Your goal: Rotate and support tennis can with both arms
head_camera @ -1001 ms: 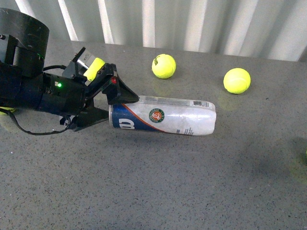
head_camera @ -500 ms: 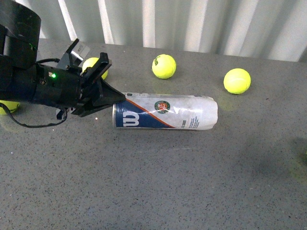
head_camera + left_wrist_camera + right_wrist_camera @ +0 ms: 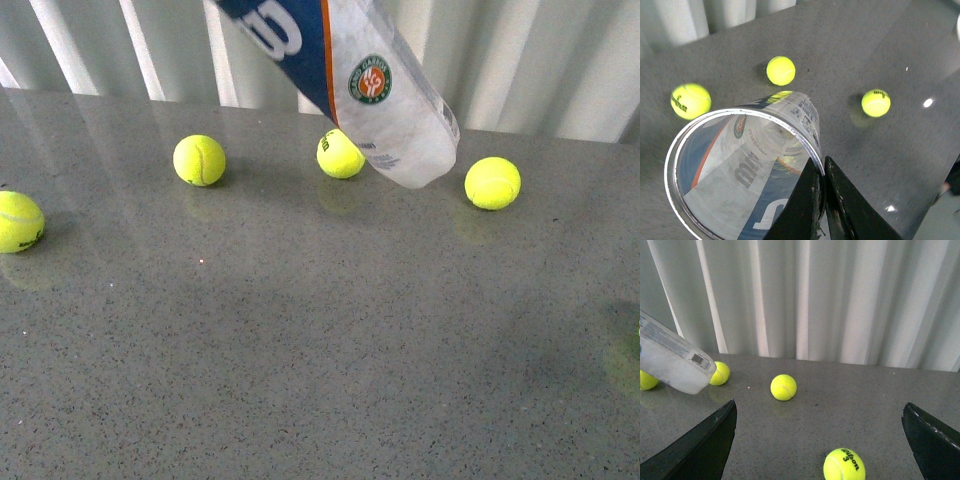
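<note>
Above the table [image 3: 300, 380], the tennis can [image 3: 372, 95] hangs tilted, clamped at one end by the left gripper [image 3: 822, 165]; the right gripper [image 3: 819, 407] gapes empty.

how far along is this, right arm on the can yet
Done: the tennis can hangs tilted above the table. In hand: the left gripper is clamped on its metal rim. To do: the right gripper is open and clear of the can, so two-arm support is not yet given.
</note>
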{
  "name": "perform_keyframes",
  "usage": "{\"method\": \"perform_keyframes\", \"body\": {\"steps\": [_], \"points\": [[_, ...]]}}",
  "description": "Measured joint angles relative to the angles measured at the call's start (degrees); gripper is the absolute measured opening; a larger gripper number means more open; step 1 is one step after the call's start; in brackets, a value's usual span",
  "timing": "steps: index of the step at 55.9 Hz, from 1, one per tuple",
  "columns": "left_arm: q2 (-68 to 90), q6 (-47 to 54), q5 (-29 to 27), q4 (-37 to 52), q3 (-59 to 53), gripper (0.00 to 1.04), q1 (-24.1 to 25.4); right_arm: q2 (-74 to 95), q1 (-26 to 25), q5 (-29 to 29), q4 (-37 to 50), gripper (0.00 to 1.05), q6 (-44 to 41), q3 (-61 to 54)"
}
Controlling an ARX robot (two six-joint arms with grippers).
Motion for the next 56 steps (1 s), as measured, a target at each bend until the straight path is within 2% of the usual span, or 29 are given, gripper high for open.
{"method": "perform_keyframes", "body": {"steps": [12,20,24,37,48,56], "points": [[-0.6,33.5,-15.0,-16.4,7.0,0.04,-4.5,0.0,0.0,0.0,0.0,0.98,0.0,0.0],[0.5,52.2,-21.5,-22.6,7.6,0.04,-6.7,0.0,0.0,0.0,0.0,0.98,0.0,0.0],[1.2,57.9,-22.1,-25.8,8.6,0.04,-7.9,0.0,0.0,0.0,0.0,0.98,0.0,0.0],[7.3,68.1,-24.3,-33.9,14.6,0.04,-11.8,0.0,0.0,0.0,0.0,0.98,0.0,0.0],[15.8,69.5,-25.8,-41.8,23.2,0.04,-11.9,0.0,0.0,0.0,0.0,0.98,0.0,0.0],[20.8,69.4,-26.6,-42.8,28.1,0.04,-11.0,0.0,0.0,0.0,0.0,0.98,0.0,0.0]]}}
